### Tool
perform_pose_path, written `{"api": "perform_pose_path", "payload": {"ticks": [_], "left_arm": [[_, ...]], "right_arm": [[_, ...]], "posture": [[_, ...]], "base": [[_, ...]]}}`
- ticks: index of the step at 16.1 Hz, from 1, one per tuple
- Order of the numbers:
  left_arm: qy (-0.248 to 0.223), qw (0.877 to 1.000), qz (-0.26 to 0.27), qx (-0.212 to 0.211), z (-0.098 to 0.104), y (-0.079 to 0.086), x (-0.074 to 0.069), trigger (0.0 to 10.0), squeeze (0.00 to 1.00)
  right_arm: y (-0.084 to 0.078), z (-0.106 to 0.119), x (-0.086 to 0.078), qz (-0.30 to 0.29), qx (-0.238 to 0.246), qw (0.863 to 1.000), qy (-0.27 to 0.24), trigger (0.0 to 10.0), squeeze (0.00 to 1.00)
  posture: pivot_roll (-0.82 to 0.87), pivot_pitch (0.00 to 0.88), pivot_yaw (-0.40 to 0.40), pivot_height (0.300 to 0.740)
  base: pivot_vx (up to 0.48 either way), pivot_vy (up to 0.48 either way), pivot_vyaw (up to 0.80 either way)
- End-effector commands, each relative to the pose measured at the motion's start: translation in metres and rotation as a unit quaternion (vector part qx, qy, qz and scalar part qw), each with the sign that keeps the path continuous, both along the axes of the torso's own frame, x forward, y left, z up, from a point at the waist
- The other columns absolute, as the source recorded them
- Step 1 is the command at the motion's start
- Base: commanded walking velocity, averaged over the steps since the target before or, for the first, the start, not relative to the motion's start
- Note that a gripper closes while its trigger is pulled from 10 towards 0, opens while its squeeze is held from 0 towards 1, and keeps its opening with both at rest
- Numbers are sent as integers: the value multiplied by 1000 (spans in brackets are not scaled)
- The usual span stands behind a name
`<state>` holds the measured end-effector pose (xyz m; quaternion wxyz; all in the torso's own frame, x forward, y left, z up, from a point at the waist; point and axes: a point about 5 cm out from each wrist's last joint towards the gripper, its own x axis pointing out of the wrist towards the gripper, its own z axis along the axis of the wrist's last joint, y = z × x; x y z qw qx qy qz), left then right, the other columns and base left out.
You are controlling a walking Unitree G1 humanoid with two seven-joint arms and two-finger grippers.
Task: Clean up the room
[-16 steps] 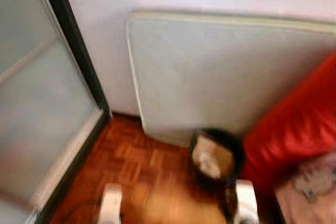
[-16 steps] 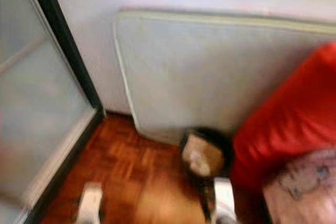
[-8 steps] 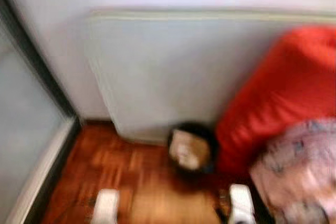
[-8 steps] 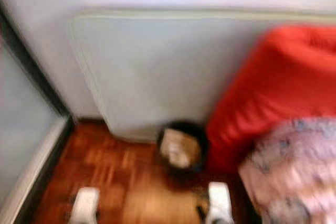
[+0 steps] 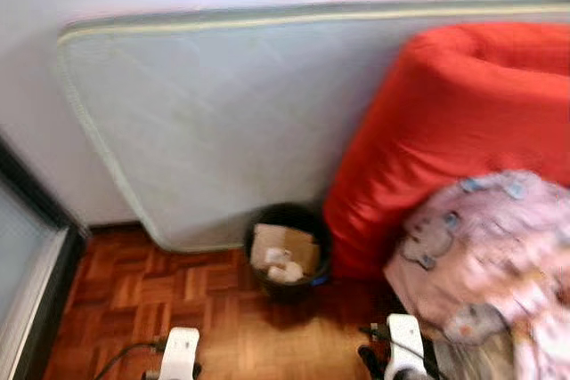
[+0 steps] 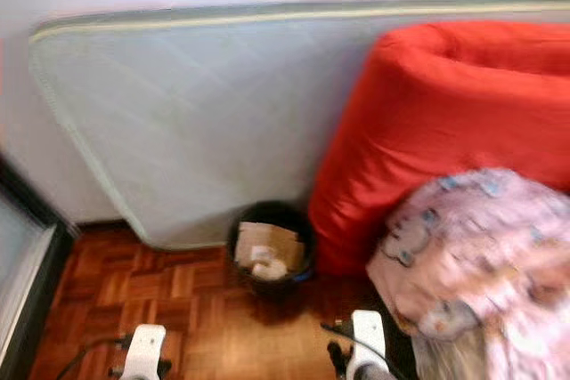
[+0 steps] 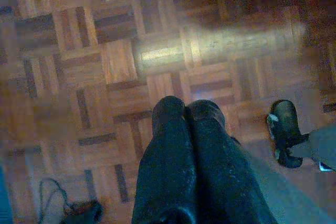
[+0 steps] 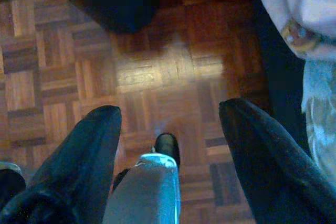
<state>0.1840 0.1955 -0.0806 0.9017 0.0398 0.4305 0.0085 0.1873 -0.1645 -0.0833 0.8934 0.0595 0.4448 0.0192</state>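
We find no readable text, label, brand or number on anything here; the pictures are too blurred.

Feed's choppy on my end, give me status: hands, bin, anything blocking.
Left hand shut, empty, over parquet. Right hand open, empty. Black bin ahead against mattress, paper inside. Red cushion and patterned blanket crowd the right.

Head views bright, evenly lit and softly blurred; wrist views dim, with glare streaking the parquet floor.
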Motion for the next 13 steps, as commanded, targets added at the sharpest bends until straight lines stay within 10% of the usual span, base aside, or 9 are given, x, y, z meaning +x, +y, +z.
{"api": "perform_pose_path", "payload": {"ticks": [1,13], "left_arm": [[9,1000,-8,3,-2,0,-3,10000,0],[8,1000,-7,7,-1,4,-2,10000,0]], "right_arm": [[-1,-2,-4,-1,-3,1000,10,10000,0],[0,-2,-3,-3,-3,1000,9,10000,0]], "posture": [[3,30,-1,740],[5,45,6,740]], "base": [[0,0,-769],[0,0,-761]]}}
